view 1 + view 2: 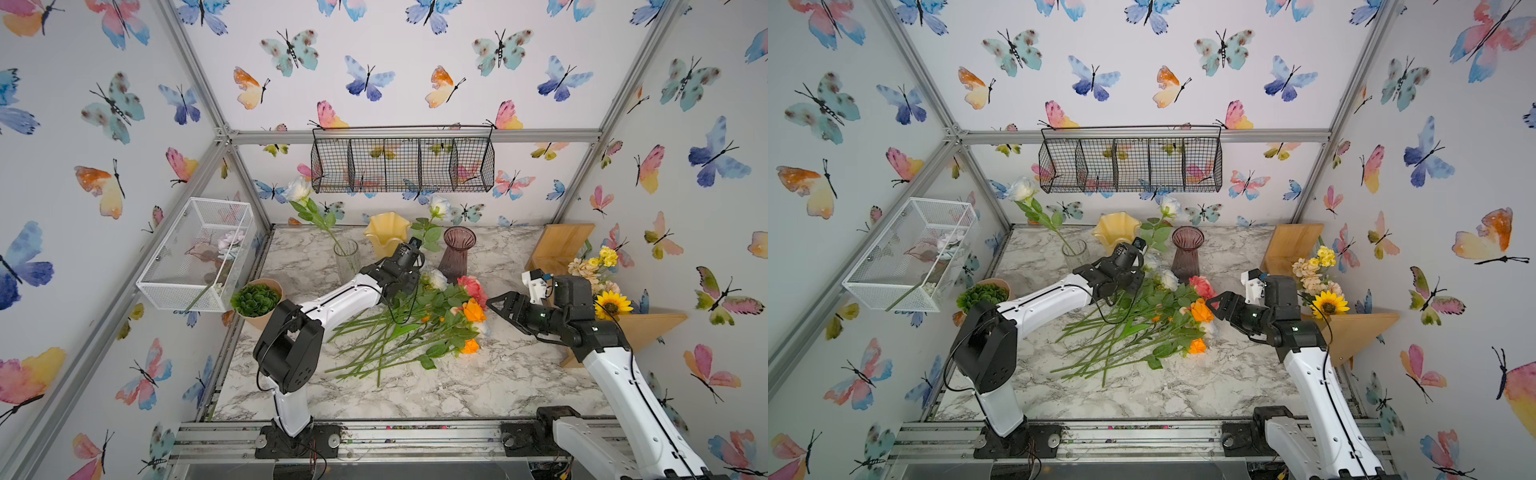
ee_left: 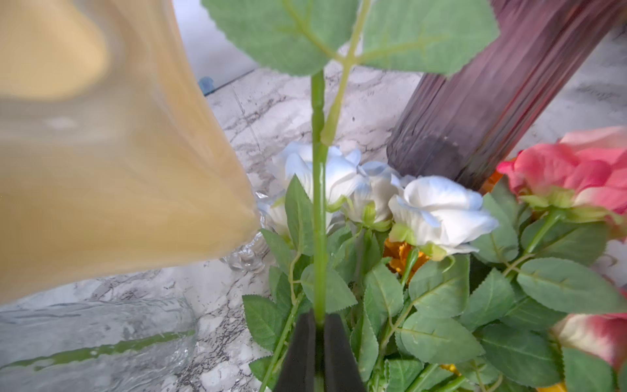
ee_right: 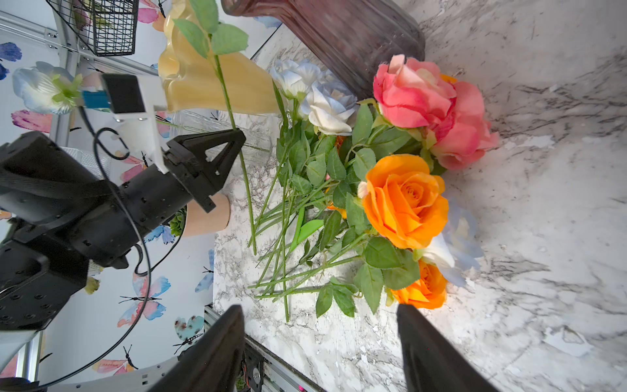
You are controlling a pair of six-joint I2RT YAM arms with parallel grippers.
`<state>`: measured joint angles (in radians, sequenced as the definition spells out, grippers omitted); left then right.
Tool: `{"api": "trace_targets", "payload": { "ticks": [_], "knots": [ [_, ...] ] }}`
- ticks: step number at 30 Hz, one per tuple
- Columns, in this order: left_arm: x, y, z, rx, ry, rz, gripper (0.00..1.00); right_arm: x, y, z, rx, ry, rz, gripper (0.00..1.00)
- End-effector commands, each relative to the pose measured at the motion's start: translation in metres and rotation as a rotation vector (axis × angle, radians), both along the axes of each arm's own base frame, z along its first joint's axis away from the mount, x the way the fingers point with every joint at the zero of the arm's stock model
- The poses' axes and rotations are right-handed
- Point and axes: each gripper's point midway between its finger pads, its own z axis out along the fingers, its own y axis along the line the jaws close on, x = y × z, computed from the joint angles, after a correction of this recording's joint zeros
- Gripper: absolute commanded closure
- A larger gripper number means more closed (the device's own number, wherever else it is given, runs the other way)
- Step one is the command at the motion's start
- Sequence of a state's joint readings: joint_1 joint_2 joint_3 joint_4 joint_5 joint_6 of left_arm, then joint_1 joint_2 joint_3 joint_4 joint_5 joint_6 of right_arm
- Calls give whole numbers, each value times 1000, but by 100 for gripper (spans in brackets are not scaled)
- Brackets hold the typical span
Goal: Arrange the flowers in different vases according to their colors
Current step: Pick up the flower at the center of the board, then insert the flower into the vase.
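Left end effector [image 2: 319,322] grips a white rose stem [image 2: 319,210]: keep it upright toward the nine-o'clock clear vase [image 1: 347,259]; right end effector [image 3: 319,309] wide.

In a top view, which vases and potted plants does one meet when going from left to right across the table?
potted succulent → clear glass vase → yellow vase → purple vase → sunflower bouquet

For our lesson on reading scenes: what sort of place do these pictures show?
Probably a robot test booth, not a home: butterfly wallpaper lines a bare metal frame, and two robot arms stand on a rail at the table edge.
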<state>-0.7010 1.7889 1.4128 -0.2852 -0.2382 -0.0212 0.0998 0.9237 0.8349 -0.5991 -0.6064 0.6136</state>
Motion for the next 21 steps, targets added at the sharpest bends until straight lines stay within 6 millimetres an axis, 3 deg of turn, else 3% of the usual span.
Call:
{"api": "trace_targets", "payload": {
  "ticks": [1, 8, 12, 18, 21],
  "knots": [
    [9, -3, 73, -79, -161, 14, 100, -1, -1, 2, -8, -4, -9, 27],
    [6, -10, 191, -229, -351, -1, 100, -2, -2, 4, -9, -10, -12, 27],
    [-4, 6, 249, -299, -463, 31, 100, -2, -2, 6, -9, -15, -12, 27],
    [-19, 47, 303, -334, -637, 127, 100, -2, -1, 7, -8, -21, -10, 27],
    [-17, 72, 318, -357, -699, 191, 100, -1, -1, 9, -6, -25, -9, 27]
  ]
}}
